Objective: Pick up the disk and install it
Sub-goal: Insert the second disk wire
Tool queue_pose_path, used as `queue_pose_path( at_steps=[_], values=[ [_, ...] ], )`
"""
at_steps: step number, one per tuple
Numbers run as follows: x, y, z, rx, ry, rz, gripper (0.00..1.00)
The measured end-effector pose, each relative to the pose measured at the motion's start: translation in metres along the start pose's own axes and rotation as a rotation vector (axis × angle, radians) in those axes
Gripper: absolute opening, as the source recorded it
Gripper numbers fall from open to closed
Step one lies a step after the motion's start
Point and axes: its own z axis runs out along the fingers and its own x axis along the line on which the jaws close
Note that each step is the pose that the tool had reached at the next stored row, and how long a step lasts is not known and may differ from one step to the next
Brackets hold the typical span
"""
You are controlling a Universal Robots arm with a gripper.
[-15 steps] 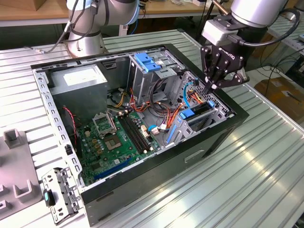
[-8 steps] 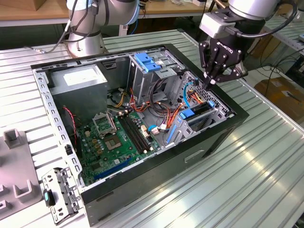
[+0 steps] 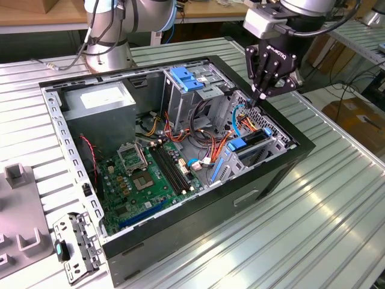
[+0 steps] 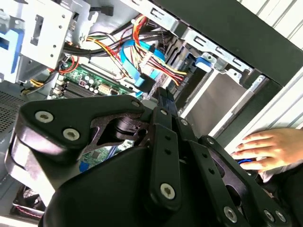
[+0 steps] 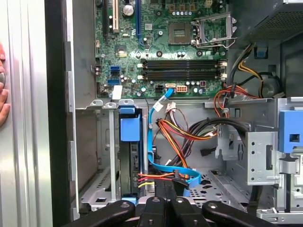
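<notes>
The disk (image 3: 245,143) stands on edge inside the drive bay at the exterior view's right side of the open computer case (image 3: 283,162). It shows mainly by its blue side rail (image 5: 130,128), and its label is hidden. My gripper (image 3: 260,94) hangs just above the far end of that bay, over the bundle of orange and blue cables (image 5: 170,172). The black fingers (image 4: 163,101) are pressed together with nothing between them. They are apart from the disk.
A person's hand (image 4: 265,149) rests on the ribbed table beside the case wall. Inside the case are the green motherboard (image 3: 150,174), the grey power-supply box (image 3: 99,105) and a metal cage with a blue latch (image 3: 186,81). A loose metal bracket (image 3: 75,247) lies on the table.
</notes>
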Motion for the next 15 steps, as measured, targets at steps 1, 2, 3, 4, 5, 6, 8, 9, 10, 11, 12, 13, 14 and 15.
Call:
queue_pose_path(
  at_steps=[1,2,3,4,5,6,8,9,10,11,12,13,14,15],
  values=[
    [-0.0026,0.0001,-0.0004,-0.0002,0.0015,0.000,0.11],
    [-0.0052,0.0001,-0.0007,-0.0004,0.0037,0.000,0.11],
    [-0.0081,0.0002,-0.0009,-0.0004,0.0066,0.000,0.11],
    [-0.0118,0.0003,-0.0010,-0.0003,0.0117,0.000,0.11],
    [-0.0150,0.0004,-0.0011,-0.0001,0.0166,0.000,0.11],
    [-0.0189,0.0005,-0.0012,0.0000,0.0229,-0.001,0.11],
    [-0.0265,0.0007,-0.0013,0.0004,0.0465,-0.002,0.11],
    [-0.0300,0.0008,-0.0006,0.0012,0.0734,-0.003,0.11],
    [-0.0319,0.0009,-0.0002,0.0017,0.0928,-0.003,0.11],
    [-0.0337,0.0010,0.0008,0.0019,0.1013,-0.003,0.11],
    [-0.0354,0.0010,0.0018,0.0021,0.1062,-0.004,0.11],
    [-0.0369,0.0011,0.0029,0.0021,0.1104,-0.004,0.11],
    [-0.0388,0.0012,0.0045,0.0023,0.1146,-0.004,0.11],
    [-0.0401,0.0012,0.0056,0.0025,0.1190,-0.004,0.11]
  ],
)
